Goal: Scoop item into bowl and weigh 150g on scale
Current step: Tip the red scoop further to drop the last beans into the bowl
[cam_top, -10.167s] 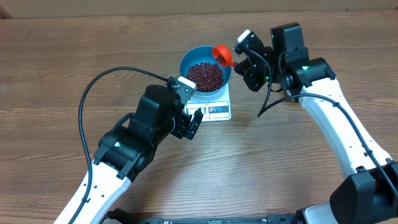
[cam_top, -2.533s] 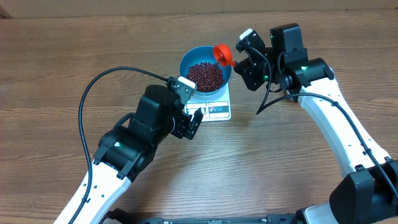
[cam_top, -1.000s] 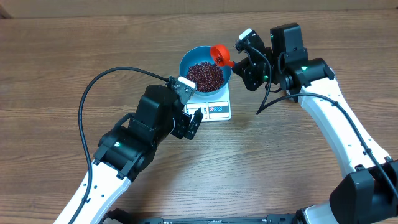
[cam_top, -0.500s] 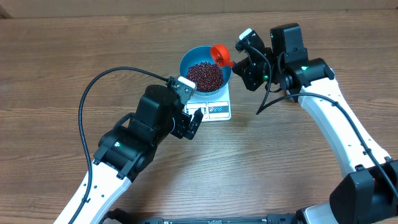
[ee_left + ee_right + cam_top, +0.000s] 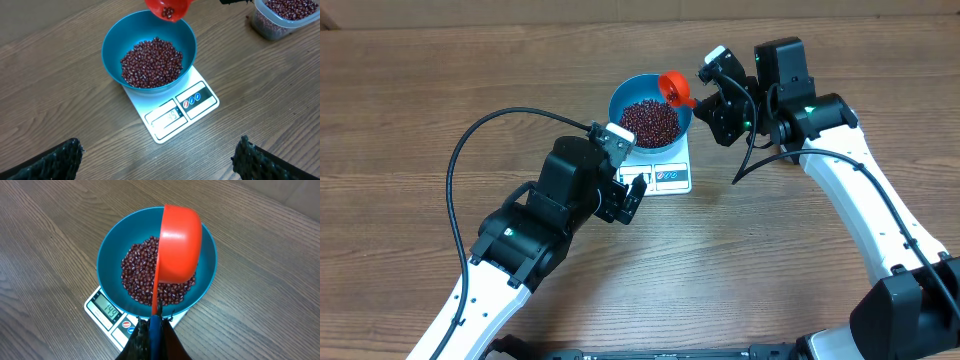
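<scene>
The light blue bowl (image 5: 650,112) (image 5: 149,52) (image 5: 111,255) sits on the white scale (image 5: 669,177) (image 5: 200,102) (image 5: 102,311) and holds a heap of dark red-brown beans (image 5: 650,121) (image 5: 152,62) (image 5: 140,275). The scale's display (image 5: 108,312) reads 149. My right gripper (image 5: 712,88) (image 5: 152,330) is shut on the handle of a red scoop (image 5: 674,88) (image 5: 179,245) (image 5: 168,7), tilted over the bowl's right rim with a few beans in it. My left gripper (image 5: 626,190) (image 5: 160,165) stands open over bare table, just in front of the scale.
A clear plastic tub (image 5: 287,17) with more beans stands to the right of the scale in the left wrist view. The left arm's black cable (image 5: 470,140) loops over the table at the left.
The scoop has tipped and shifted very slightly over the bowl's rim. Both arms otherwise stay where they were.
</scene>
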Motion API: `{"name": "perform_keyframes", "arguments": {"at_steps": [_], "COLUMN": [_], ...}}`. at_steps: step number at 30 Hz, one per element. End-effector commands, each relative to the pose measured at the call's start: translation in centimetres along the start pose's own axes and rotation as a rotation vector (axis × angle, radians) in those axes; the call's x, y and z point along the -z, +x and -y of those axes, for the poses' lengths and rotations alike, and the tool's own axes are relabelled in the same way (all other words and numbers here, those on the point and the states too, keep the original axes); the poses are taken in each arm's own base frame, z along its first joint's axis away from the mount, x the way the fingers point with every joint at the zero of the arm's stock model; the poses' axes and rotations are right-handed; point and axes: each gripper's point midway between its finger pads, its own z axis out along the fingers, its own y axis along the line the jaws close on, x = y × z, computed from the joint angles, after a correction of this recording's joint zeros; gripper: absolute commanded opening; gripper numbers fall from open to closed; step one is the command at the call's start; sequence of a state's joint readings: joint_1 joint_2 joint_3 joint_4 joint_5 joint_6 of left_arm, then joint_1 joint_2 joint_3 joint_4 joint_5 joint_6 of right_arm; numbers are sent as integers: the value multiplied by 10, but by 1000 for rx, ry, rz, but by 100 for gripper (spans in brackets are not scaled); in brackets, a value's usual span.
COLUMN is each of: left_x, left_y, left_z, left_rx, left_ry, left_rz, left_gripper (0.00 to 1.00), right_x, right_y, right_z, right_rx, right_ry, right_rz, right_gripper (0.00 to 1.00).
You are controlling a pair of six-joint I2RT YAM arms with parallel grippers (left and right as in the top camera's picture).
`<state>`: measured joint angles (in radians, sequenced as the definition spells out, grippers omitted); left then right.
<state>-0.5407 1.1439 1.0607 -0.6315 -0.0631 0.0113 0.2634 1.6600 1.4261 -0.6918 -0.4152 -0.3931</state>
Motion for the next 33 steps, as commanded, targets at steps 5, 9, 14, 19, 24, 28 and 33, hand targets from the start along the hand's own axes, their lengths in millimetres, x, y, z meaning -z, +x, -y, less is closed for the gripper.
{"name": "perform_keyframes", "arguments": {"at_steps": [5, 9, 14, 19, 24, 28, 33], "left_x": [-1, -1, -1, -1, -1, -1, -1], "left_y": [2, 2, 2, 2, 2, 2, 2], "left_z": [-1, -1, -1, -1, -1, -1, -1], "left_rx": [-17, -17, -17, -17, -17, -17, -17], "left_ry": [-2, -1, -1, -1, -1, -1, -2], "left_rz": [-5, -5, -5, -5, -4, -5, -4], "left_gripper": [100, 100, 100, 100, 100, 100, 100], "right_x": [-3, -3, -3, -4, -3, -4, -4], "right_y": [2, 5, 18, 12, 10, 16, 12], "right_z": [-2, -7, -12, -12, -18, -5, -8], "right_rx": [-6, -13, 38, 41, 40, 73, 54], "right_ry": [-15, -38, -47, -50, -85, -6, -28], "right_rz": [-3, -14, -70, -43, -31, -65, -46], "right_gripper": [4, 4, 4, 4, 4, 4, 4]}}
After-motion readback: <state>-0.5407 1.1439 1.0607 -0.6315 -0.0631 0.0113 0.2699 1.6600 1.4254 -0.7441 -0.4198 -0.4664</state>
